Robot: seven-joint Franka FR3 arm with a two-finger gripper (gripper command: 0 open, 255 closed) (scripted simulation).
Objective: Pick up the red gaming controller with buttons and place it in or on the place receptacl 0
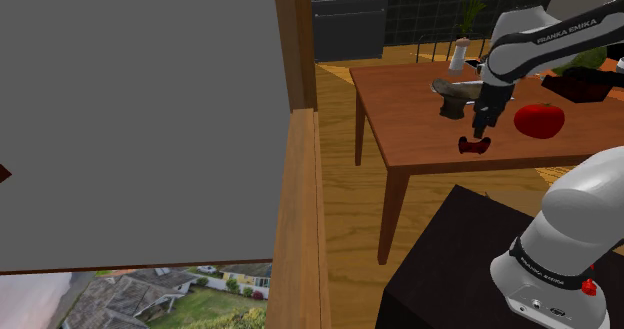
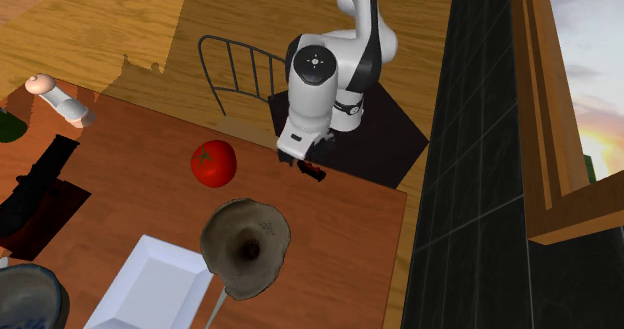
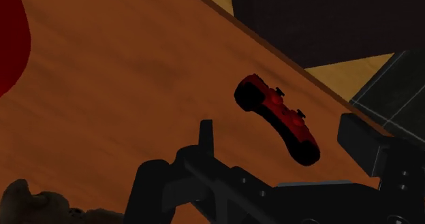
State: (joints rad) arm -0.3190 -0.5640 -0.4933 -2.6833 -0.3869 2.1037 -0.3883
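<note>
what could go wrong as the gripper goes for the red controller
The red controller lies close to the edge of the table, so a nudge from the open gripper might push it off. It is low and curved, so the grasp may slip. The tomato sits nearby and could be knocked on the way out.

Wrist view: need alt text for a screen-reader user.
A red game controller lies on a wooden table near its edge, under the open black gripper, which is not touching it. Part of a red round object sits farther along the table.
</note>
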